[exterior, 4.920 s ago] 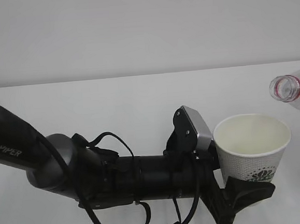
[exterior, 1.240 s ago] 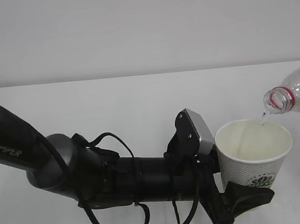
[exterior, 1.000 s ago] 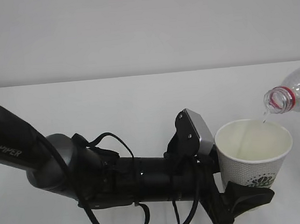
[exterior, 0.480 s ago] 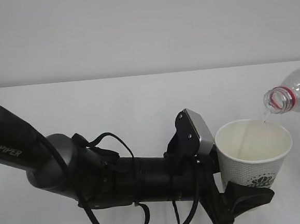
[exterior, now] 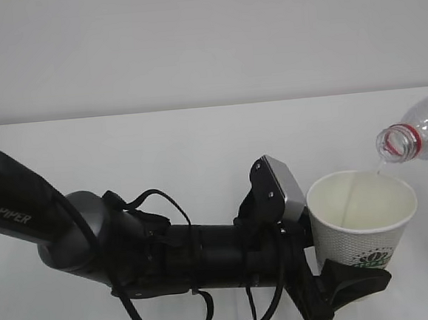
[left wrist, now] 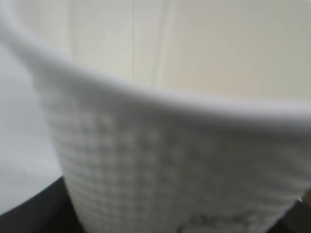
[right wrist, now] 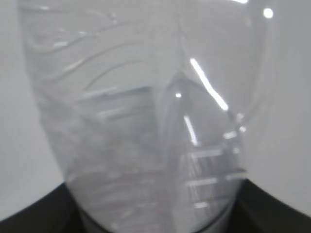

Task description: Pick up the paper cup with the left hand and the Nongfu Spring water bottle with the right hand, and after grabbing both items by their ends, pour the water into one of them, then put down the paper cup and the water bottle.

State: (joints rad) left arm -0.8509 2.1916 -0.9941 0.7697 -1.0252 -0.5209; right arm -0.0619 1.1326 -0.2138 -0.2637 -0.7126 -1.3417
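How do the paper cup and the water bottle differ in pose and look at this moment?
The paper cup stands upright with its mouth up; the water bottle is tipped, its mouth facing down-left over the cup's rim. The cup is opaque white with a dark emblem; the bottle is clear with a red neck ring. A thin stream of water leaves the bottle and enters the cup. Both are held off the table.

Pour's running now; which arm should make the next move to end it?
Right, probably. Its pincer holds the tilted clear plastic bottle above the white paper cup; levelling it stops the stream. The left pincer only steadies the cup.
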